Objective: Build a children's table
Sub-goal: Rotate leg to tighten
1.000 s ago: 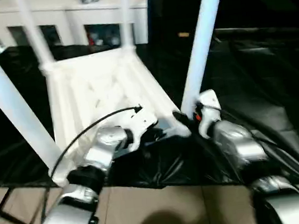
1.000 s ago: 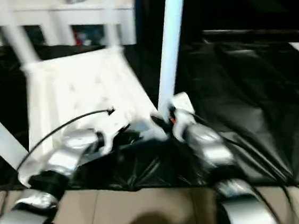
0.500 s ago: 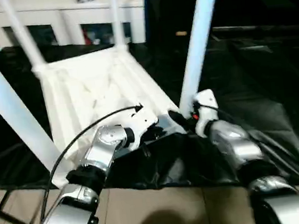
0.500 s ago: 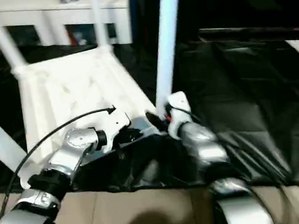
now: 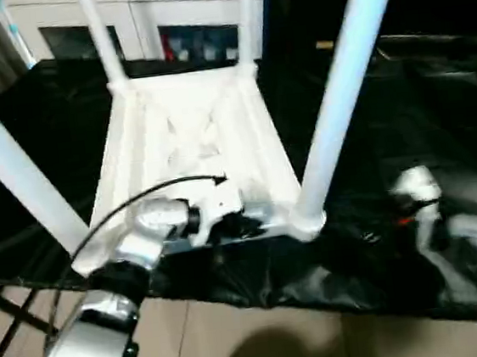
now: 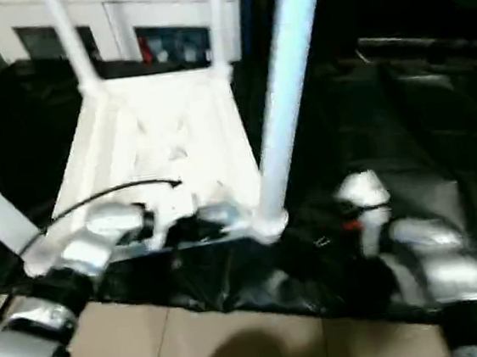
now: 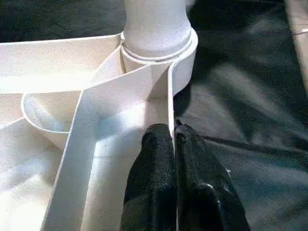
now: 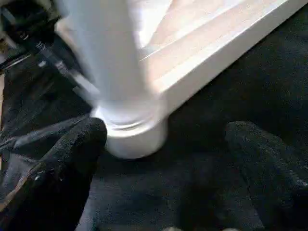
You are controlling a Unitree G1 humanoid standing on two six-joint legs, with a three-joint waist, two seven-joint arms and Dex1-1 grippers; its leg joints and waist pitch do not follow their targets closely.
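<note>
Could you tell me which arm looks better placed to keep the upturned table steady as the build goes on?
Probably the left. Its left gripper is shut on the table rim beside the near-right leg. The right gripper has its fingers wide apart over the black sheet, holding nothing.

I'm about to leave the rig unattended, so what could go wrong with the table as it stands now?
1. The left gripper is shut on the thin side wall of the upturned table top; a pull could drag it across the black sheet.
2. The right gripper is open beside the near right leg; a stray swing could knock that leg.
</note>
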